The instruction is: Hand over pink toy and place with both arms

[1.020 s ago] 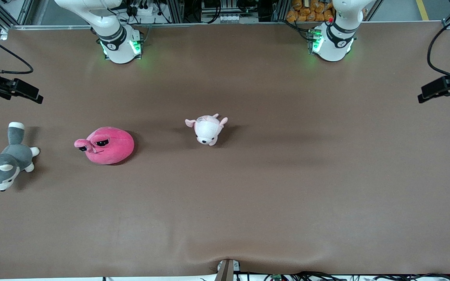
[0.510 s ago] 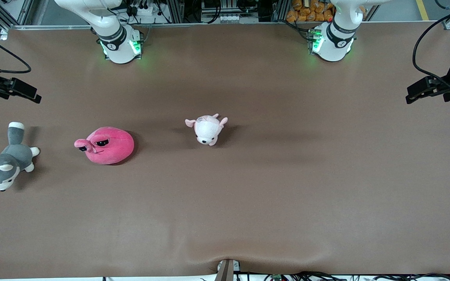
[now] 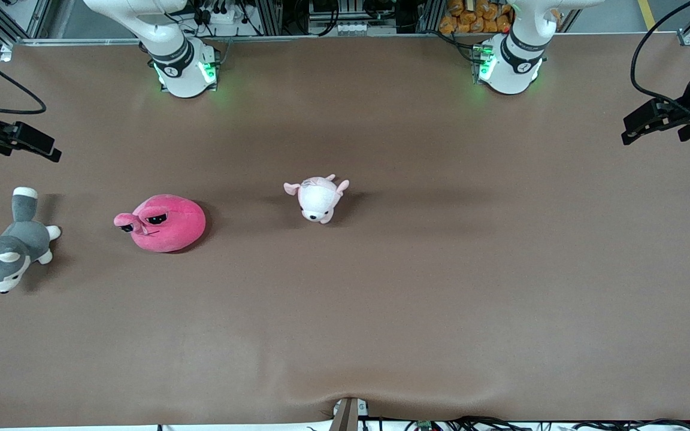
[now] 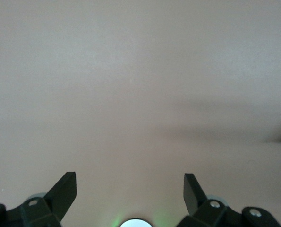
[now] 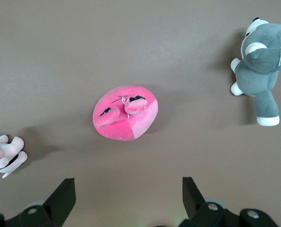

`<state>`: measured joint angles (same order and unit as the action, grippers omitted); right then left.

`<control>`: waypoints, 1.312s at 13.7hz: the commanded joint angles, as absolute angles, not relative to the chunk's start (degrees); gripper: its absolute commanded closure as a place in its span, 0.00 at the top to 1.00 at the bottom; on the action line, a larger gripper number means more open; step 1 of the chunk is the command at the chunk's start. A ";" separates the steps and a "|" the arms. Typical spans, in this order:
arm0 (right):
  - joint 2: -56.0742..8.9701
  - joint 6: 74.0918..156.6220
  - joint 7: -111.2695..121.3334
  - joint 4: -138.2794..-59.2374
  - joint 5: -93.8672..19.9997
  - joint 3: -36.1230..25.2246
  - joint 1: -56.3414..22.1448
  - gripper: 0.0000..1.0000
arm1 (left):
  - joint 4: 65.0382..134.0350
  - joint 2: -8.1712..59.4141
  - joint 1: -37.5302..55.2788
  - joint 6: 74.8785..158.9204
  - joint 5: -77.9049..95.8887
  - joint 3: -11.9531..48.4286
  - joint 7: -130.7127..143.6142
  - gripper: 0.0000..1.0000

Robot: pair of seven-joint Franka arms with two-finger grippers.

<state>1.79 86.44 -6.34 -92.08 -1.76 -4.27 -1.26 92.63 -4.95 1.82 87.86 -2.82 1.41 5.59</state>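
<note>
1. right end effector (image 3: 45,148): it hangs over the right arm's end of the desk (image 3: 381,299). in the right wrist view its fingers (image 5: 60,196) stand wide apart with nothing between them.
2. grey toy (image 3: 6,251): it lies flat at the desk's edge on the right arm's end. i take it for a bystander.
3. pink toy (image 3: 168,222): the round, bright pink plush sits on the desk, beside the grey toy and toward the middle from it. nothing touches it. the right wrist view looks down on it (image 5: 126,113), so it is below the right end effector and well apart from it.
4. small pale toy (image 3: 318,199): a whitish-pink animal rests near the middle of the desk. it is slightly farther from the front camera than the pink toy, and it too is free of any grip.
5. left end effector (image 3: 635,127): it hangs over the left arm's end of the desk. its fingers (image 4: 64,189) are spread wide over bare desk, well apart from every toy.
6. step in hand: i cannot settle it. a pink toy lying loose with both end effectors wide would suit the moment ahead of a pick, or the moment after a handover and set-down.
7. any grip on that plush would need the fingers spread about this wide, since it is broad and soft.
</note>
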 commanded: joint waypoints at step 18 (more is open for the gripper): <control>1.14 86.04 -6.94 -90.53 -0.88 -4.13 -1.67 1.00 | 89.38 -3.60 1.85 83.41 -0.62 2.64 9.75 1.00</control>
